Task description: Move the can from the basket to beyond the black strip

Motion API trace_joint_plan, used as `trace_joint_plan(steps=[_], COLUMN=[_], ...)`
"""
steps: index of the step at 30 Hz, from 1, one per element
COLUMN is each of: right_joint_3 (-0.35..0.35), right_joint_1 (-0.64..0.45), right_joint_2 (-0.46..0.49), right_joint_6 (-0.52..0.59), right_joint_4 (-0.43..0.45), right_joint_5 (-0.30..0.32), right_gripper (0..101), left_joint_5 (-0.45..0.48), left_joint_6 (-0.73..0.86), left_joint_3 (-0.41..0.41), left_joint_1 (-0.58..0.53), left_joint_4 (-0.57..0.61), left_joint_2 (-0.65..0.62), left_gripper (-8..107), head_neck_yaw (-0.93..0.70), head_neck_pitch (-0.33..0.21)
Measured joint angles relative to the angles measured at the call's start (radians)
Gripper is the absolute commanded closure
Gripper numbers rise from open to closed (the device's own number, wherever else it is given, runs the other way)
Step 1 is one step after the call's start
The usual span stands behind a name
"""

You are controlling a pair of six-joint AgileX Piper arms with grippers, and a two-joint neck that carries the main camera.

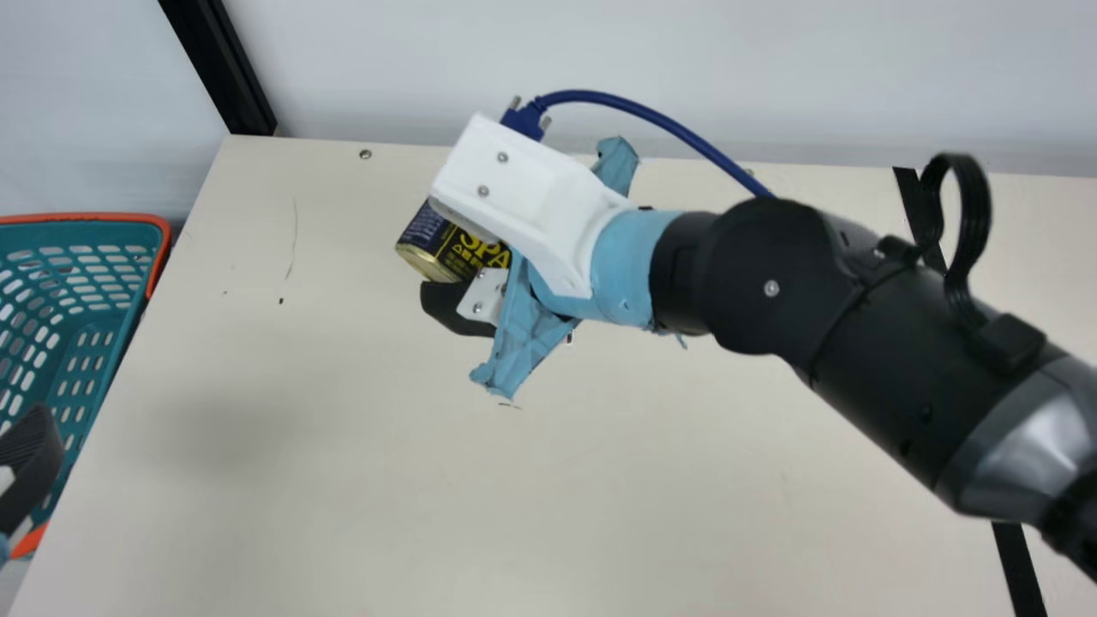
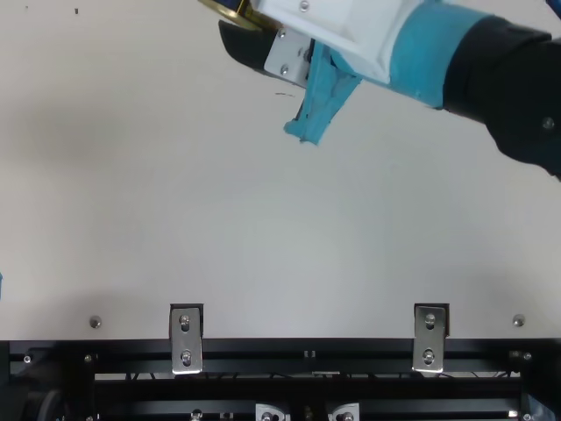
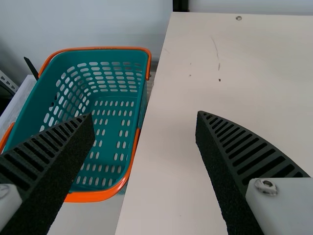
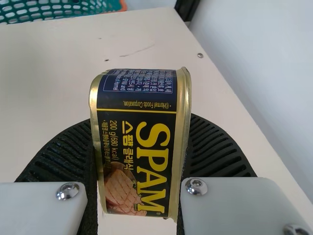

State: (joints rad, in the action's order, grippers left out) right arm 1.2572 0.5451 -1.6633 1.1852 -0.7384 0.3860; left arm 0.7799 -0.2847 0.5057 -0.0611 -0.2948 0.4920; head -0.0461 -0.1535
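Clasping the can [image 4: 141,147], right gripper [image 1: 446,254] seems half open.

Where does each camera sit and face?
Main: on the neck, facing down at cream table; black right arm and ribbed left finger show.
Top: fixed overhead, facing table; right arm shows.
Left wrist: on that wrist, facing teal plastic basket; open left gripper shows.
Right wrist: on that wrist, facing navy-gold metal can in right gripper.
Main and left wrist share the basket.
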Motion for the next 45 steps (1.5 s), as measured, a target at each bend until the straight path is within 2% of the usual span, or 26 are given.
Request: trace_joint_plan(steps=[4,7,12,18,29,32,36,45], right_joint_3=[-0.029,-0.029,-0.027,-0.014,-0.062,-0.076,-0.086,-0.082], right_joint_1=[-0.02,-0.041,-0.085,-0.151,-0.275,-0.287,-0.289,-0.305], right_joint_2=[-0.011,-0.023,-0.052,-0.097,-0.199,-0.224,-0.253,-0.264], right_joint_6=[0.098,0.174,0.292,0.454,0.766,0.826,0.879,0.91], right_joint_4=[-0.116,-0.201,-0.335,-0.516,-0.845,-0.896,-0.92,-0.942], right_joint_5=[-0.039,-0.046,-0.02,0.05,0.265,0.322,0.381,0.378], right_gripper=[101,101,101,101,101,101,101,101], left_joint_5=[0.0,0.0,0.0,0.0,0.0,0.0,0.0,0.0], left_joint_6=[0.0,0.0,0.0,0.0,0.0,0.0,0.0,0.0], left_joint_3=[0.0,0.0,0.0,0.0,0.0,0.0,0.0,0.0], left_joint_1=[0.0,0.0,0.0,0.0,0.0,0.0,0.0,0.0], left_joint_4=[0.0,0.0,0.0,0.0,0.0,0.0,0.0,0.0], left_joint_2=[0.0,0.0,0.0,0.0,0.0,0.0,0.0,0.0], left_gripper=[9,9,9,9,9,9,9,9], head_neck_yaw=[0.0,0.0,0.0,0.0,0.0,0.0,0.0,0.0], head_neck_pitch=[0.005,0.005,0.0,0.0,0.0,0.0,0.0,0.0])
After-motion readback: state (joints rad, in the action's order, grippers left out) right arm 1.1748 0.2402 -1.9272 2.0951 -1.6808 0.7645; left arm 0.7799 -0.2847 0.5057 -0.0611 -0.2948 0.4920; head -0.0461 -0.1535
